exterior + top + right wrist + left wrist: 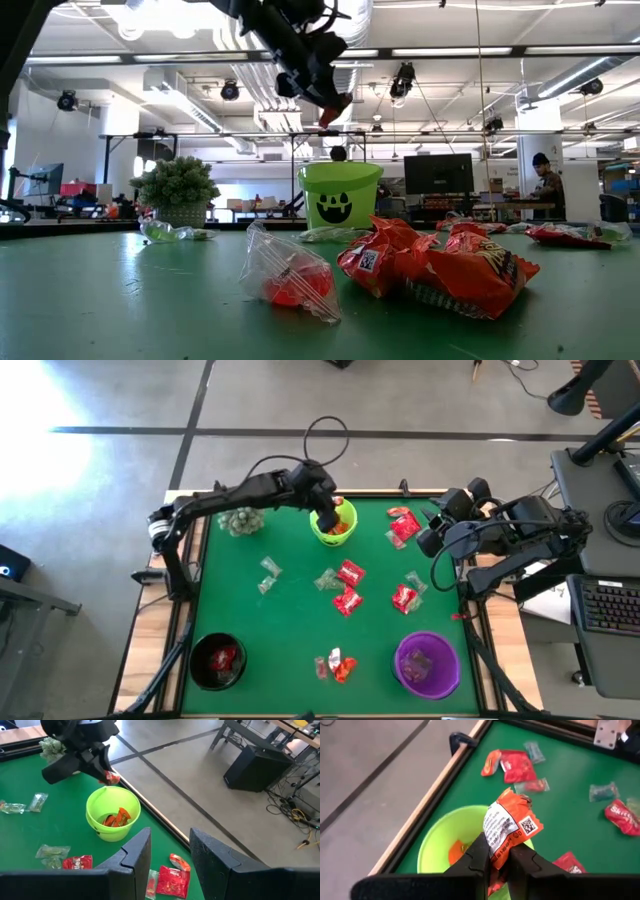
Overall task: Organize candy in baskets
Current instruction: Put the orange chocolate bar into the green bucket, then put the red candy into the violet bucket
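My left gripper [336,510] hangs over the lime green basket [333,527] at the table's far middle, shut on an orange candy packet [510,824]. Below it the basket [436,839] holds more orange candy [116,818]. In the low view the gripper [334,106] stands a little above the basket's rim [340,168]. My right gripper [170,851] waits open, with nothing between its fingers, high at the table's far right [426,536]. A black basket [218,660] with red candy and a purple basket [427,663] stand at the near edge. My left gripper pinches one end of the orange packet [498,858] between its two fingers. The fingers slant downward, coming from the table's left. The rest of the packet sticks out past the fingertips, lifted clear above the lime green basket's opening.
Loose red and clear-wrapped candy [347,588] lies across the table's middle, more at the far right [403,525] and near the front edge [338,665]. A spiky pale-green plant [240,520] sits at the far left. Two clear wrappers [268,575] lie left of centre.
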Available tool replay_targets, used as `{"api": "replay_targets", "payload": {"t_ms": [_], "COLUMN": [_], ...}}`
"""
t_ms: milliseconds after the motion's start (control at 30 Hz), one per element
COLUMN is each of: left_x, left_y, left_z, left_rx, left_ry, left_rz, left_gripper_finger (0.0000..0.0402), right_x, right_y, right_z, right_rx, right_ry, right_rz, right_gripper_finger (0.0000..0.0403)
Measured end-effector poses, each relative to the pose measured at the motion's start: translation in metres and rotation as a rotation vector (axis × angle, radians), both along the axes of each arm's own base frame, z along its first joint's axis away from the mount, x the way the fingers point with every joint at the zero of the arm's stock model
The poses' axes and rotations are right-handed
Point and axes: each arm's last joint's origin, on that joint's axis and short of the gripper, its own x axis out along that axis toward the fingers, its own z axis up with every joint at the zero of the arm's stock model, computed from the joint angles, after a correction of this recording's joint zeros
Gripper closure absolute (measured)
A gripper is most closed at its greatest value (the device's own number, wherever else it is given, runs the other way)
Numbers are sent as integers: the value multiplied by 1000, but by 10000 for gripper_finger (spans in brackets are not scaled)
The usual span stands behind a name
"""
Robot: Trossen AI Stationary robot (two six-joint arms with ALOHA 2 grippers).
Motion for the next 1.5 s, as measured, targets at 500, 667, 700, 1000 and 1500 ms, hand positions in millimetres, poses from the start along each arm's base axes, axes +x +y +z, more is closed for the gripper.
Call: {"api": "replay_targets", "payload": {"t_ms": [500, 667, 700, 1000, 1500], "left_x": [-15, -30, -34, -82, -149], "left_y": [9, 0, -3, -29, -59], "left_z": [-1, 14, 19, 63, 103], "left_rx": [-22, -49, -48, -47, 24], "left_ry": [83, 146, 146, 147, 112], "left_rz": [22, 16, 13, 0, -51], "left_gripper_finger": [265, 260, 260, 260, 260], "right_x": [0, 0, 0, 13, 55], "right_y": [0, -4, -6, -36, -88], "right_z": [0, 1, 1, -10, -40], "right_rx": [-10, -38, -39, -84, 9], "right_ry": [-2, -8, -7, 114, 249], "right_rz": [-6, -44, -55, -187, -367], "right_gripper_finger": [275, 275, 275, 282, 297]}}
